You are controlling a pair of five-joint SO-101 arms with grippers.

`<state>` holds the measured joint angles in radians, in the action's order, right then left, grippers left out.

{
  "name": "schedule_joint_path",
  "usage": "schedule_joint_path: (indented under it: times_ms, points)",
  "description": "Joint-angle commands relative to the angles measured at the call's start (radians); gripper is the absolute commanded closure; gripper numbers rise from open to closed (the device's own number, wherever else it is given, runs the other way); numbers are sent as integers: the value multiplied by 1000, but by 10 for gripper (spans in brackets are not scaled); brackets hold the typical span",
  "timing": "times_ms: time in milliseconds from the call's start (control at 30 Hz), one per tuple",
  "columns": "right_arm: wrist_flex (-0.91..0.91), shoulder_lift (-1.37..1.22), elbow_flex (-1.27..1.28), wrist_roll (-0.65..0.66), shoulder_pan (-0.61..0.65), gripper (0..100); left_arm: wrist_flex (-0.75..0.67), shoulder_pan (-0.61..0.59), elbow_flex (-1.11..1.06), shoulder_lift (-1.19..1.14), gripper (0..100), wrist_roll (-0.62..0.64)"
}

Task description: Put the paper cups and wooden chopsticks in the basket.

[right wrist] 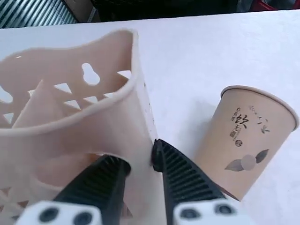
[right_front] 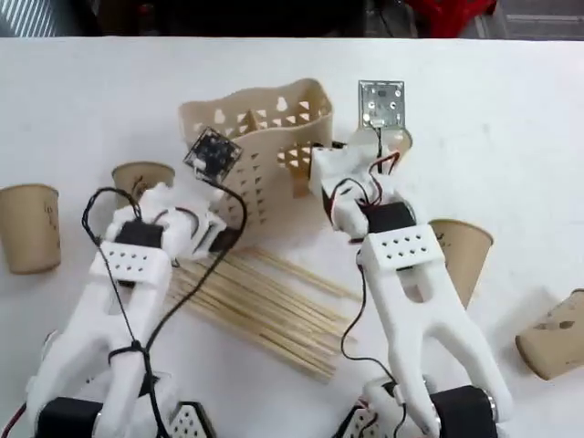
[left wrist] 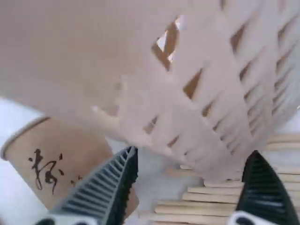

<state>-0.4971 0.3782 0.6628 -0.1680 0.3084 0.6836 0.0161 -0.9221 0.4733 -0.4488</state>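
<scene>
In the lower middle of the high view: thin wooden chopsticks [right_front: 265, 310] slant down-right, just under released left claw [left wrist: 193, 154] | right claw [right wrist: 138, 157] pinches wall of beige plastic basket [right_front: 260, 182].

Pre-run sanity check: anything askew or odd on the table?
Yes. The right tool is clamped across the basket wall; the rim looks wavy, possibly just its shape. Far right, a paper cup lies on its side. The chopsticks lie in a loose fan.
</scene>
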Motion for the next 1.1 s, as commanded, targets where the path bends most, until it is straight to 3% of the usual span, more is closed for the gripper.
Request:
schedule_joint_path:
  times_ms: [0, 233, 533, 733, 833, 1067]
  points:
    - [-22, 44, -48, 64, 16, 982, -144, -10, -44, 33, 651, -5]
    - [-15, 153, 5, 106, 16, 982, -276, -10, -81, 33, 714, 2]
    - [-4, 255, 140, 169, 24, 981, -253, -13, 81, -130, 714, 44]
    - [246, 255, 356, 249, 50, 981, -255, -64, 170, -282, 714, 46]
    - [271, 255, 382, 284, 65, 980, -255, -64, 187, -315, 714, 64]
    - [185, 262, 377, 287, 62, 861, -255, -61, 186, -325, 714, 72]
